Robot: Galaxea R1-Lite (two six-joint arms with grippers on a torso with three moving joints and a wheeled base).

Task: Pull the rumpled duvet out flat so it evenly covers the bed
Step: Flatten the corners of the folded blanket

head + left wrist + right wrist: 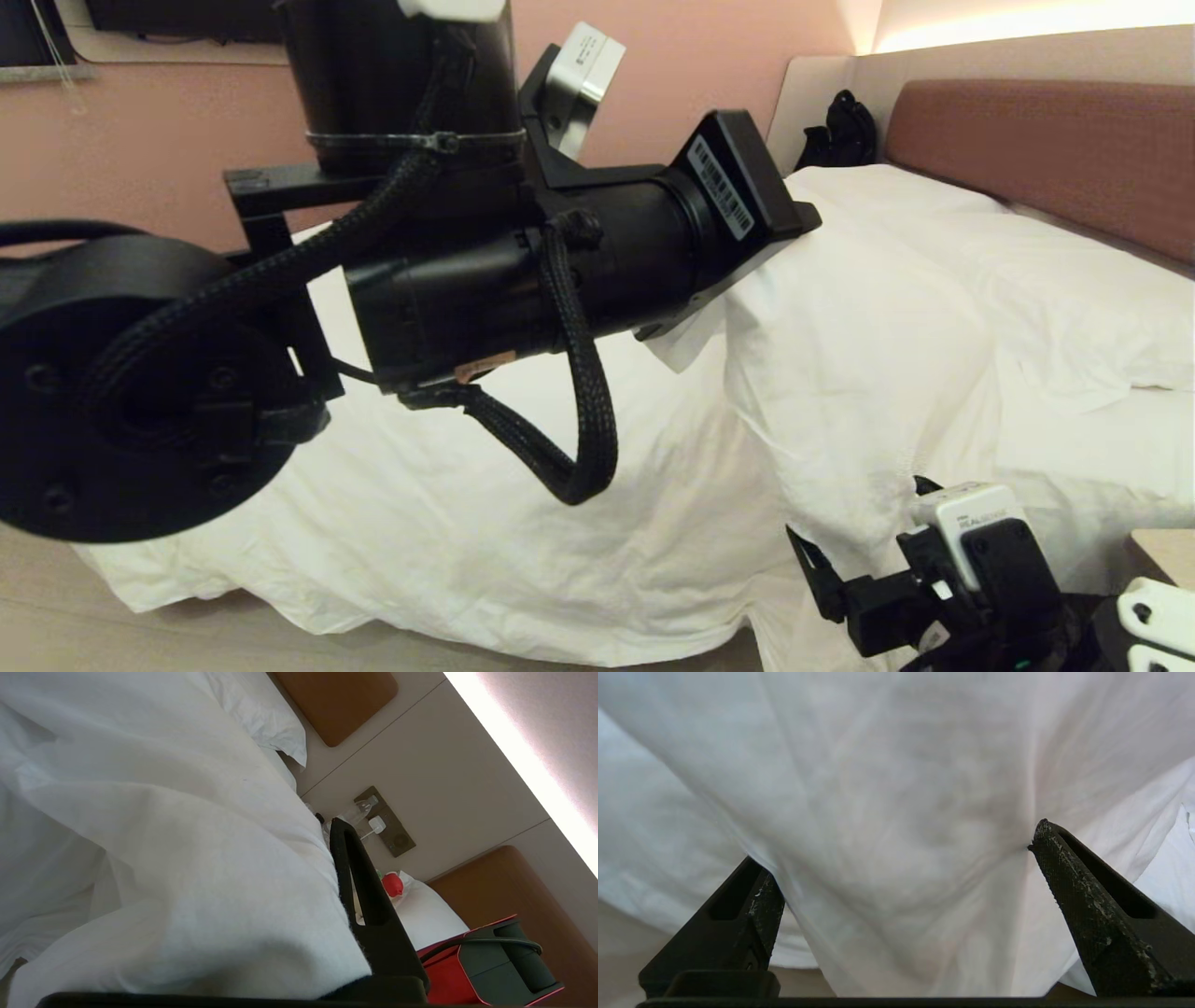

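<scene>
I have the right gripper [896, 858] closest in, jaws released and straddling a hanging fold of the duvet [840, 373] that lies straight ahead between them, while farther up the bed [1036, 140] the left gripper [359, 896] is clenched on the duvet's raised edge.

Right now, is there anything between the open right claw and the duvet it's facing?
Nothing visible. In the right wrist view the right claw stands wide open with the duvet directly ahead, white fabric filling the gap between its fingers, one tip already at the cloth. The left claw is shut on the duvet's raised fold.
</scene>
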